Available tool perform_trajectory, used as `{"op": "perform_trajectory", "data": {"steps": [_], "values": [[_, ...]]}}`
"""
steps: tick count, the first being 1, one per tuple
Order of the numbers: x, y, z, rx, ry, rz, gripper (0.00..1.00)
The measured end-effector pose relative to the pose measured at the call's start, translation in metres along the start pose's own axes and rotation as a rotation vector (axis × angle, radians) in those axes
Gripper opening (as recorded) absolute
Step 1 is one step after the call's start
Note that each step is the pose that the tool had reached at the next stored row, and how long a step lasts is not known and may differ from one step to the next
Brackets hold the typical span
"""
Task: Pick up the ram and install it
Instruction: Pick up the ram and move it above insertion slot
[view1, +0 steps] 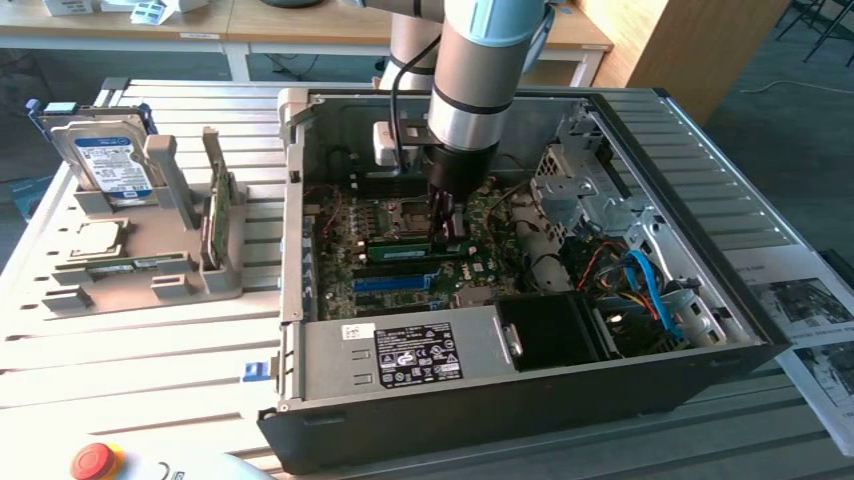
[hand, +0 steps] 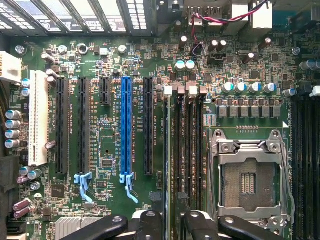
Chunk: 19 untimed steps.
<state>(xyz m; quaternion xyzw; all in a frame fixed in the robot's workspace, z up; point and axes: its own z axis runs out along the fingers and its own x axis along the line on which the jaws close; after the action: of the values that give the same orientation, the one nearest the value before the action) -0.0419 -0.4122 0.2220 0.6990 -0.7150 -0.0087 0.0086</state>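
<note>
Gripper (view1: 447, 228) reaches down into the open computer case (view1: 747, 330), its fingers (hand: 150, 222) open over the ram (view1: 400, 241). Edge-on in the wrist view, the green stick lies along the memory slots (hand: 192, 150), between the CPU socket (hand: 248, 180) and the blue expansion slot (hand: 127, 130).

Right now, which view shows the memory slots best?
The wrist view: the memory slots lie straight-on, dark and nearly full length, beside the empty CPU socket. The exterior view shows them small and slanted on the motherboard, partly hidden by the hand.
</note>
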Motion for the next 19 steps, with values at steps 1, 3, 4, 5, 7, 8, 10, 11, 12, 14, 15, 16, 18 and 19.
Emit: {"op": "perform_trajectory", "data": {"steps": [1, 3, 4, 5, 7, 8, 10, 11, 12, 14, 15, 16, 18, 19], "values": [[0.0, 0.0, 0.0, 0.0, 0.0, 0.0, 0.25], [0.0, 0.0, 0.0, 0.0, 0.0, 0.0, 0.25], [0.0, 0.0, 0.0, 0.0, 0.0, 0.0, 0.25], [0.0, 0.0, 0.0, 0.0, 0.0, 0.0, 0.25], [0.0, 0.0, -0.0005, 0.0, -0.0001, 0.0, 0.25], [0.0, 0.0, -0.0015, 0.0, -0.0001, 0.0, 0.25], [0.0, 0.0001, -0.0047, 0.0, -0.0001, 0.0, 0.25], [0.0, 0.0002, -0.0067, 0.0, 0.0, 0.0, 0.25], [0.0, 0.0002, -0.0093, 0.0, 0.0, 0.0, 0.25], [0.0, 0.0004, -0.0151, -0.0001, 0.0001, 0.0, 0.25], [0.0, 0.0005, -0.0182, -0.0003, -0.0001, 0.0, 0.25], [0.0, 0.0006, -0.0215, -0.0006, 0.0001, 0.0, 0.25], [0.0, 0.0007, -0.0279, -0.001, 0.0, 0.0, 0.25], [0.0, 0.0008, -0.031, -0.0011, 0.0001, 0.0, 0.25]]}}
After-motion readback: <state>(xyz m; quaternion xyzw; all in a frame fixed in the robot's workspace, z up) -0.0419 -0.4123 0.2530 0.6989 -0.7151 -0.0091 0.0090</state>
